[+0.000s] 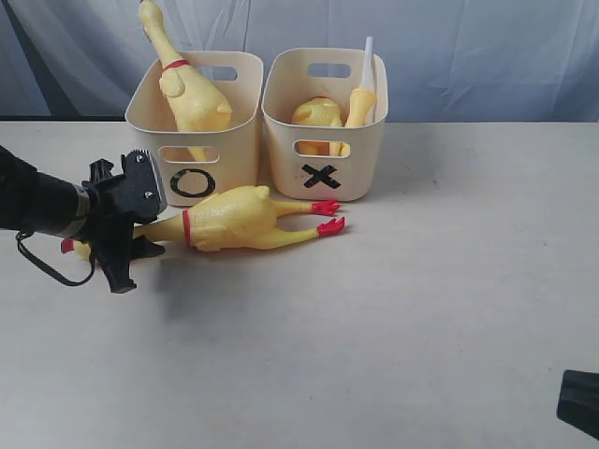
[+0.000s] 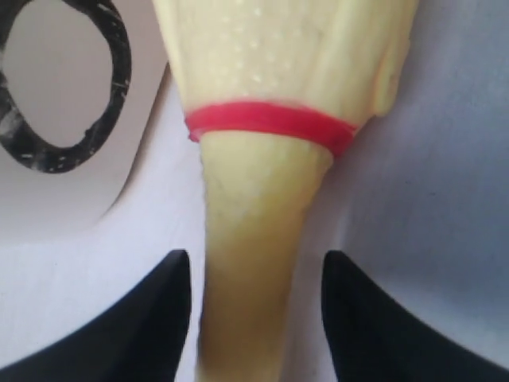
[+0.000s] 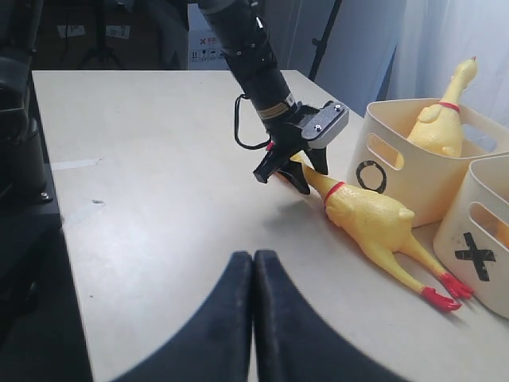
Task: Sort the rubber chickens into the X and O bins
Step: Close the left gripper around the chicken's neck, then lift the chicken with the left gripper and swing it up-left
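Black fingers (image 2: 163, 318) of the left gripper (image 2: 256, 318) fill the foreground of the left wrist view. They stand apart, with the neck of a rubber chicken (image 2: 262, 223) between them. A sliver of worktop (image 2: 445, 199) shows between the neck and one finger; at the other finger the gap is so thin that contact is hard to judge. Just past the fingertips sits the red neck ring (image 2: 270, 123), and off to one side the black O (image 2: 67, 87).

Only the exterior view gives the whole layout. The rubber chicken lies flat on the worktop, its red feet (image 1: 328, 217) at the end far from the fingers, near the X bin (image 1: 370, 150), and its body just in front of the O bin (image 1: 239, 140). Farther out, a second chicken (image 1: 192, 98) stands head-up in the O bin. The X bin holds more yellow chicken bodies (image 1: 318, 114) and a white tube (image 1: 367, 61).

Only the right wrist view shows the right gripper (image 3: 253, 318) clearly: its fingers are pressed together with nothing between them, well apart from the lying chicken.
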Robot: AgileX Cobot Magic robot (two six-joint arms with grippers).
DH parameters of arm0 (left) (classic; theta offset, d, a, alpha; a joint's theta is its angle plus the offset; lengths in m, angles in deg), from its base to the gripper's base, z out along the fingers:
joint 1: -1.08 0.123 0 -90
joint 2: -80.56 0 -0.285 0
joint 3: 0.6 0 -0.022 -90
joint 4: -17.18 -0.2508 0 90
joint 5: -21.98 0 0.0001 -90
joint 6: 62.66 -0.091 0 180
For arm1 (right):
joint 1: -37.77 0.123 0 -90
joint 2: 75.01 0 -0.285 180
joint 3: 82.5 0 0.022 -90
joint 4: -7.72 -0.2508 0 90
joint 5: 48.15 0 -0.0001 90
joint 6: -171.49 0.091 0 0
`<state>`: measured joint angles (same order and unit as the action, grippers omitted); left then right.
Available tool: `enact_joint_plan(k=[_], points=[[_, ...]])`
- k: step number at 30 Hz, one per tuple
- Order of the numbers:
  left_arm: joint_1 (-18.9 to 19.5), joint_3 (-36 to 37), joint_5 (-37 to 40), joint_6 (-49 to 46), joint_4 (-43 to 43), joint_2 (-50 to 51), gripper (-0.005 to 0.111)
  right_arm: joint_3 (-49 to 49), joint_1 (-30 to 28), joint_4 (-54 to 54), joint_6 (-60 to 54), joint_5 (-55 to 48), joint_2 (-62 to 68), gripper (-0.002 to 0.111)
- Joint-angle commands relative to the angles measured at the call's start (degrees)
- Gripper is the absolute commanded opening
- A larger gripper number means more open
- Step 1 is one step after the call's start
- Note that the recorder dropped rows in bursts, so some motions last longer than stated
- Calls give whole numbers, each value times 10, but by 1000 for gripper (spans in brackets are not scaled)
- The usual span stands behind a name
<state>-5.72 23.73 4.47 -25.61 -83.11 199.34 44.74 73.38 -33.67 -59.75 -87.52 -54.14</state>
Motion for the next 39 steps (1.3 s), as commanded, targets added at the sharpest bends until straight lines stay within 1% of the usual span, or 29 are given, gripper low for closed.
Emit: enact_joint_plan(k=[1,4,6,9,10,13,15,16,26,35,39], points=[[-2,-3,-7,0,3,13,46,-4,-3,-2,0,3,-3,0],[-2,-3,-9,0,3,23,46,-4,-3,-2,0,3,-3,0],[-2,-3,-9,0,3,24,43,-4,-3,-2,0,3,-3,0],[-2,-3,-9,0,3,24,30,-4,-3,-2,0,3,-3,0],[-2,-3,-9,0,3,24,24,-4,-3,-2,0,3,-3,0],[-2,-3,-9,0,3,24,9,-4,-3,-2,0,2,-3,0],[-2,-3,-11,0,3,24,1,-4,-3,-1,0,2,-3,0],[-2,-3,-17,0,3,23,0,-4,-3,-1,0,2,-3,0],[-2,-1,-97,7,3,-12,0,-4,-3,-1,0,2,-3,0],[-2,-1,-168,98,3,-66,0,-4,-3,-1,0,2,-3,0],[-2,-1,-186,142,3,-97,0,-4,-3,-1,0,2,-3,0]])
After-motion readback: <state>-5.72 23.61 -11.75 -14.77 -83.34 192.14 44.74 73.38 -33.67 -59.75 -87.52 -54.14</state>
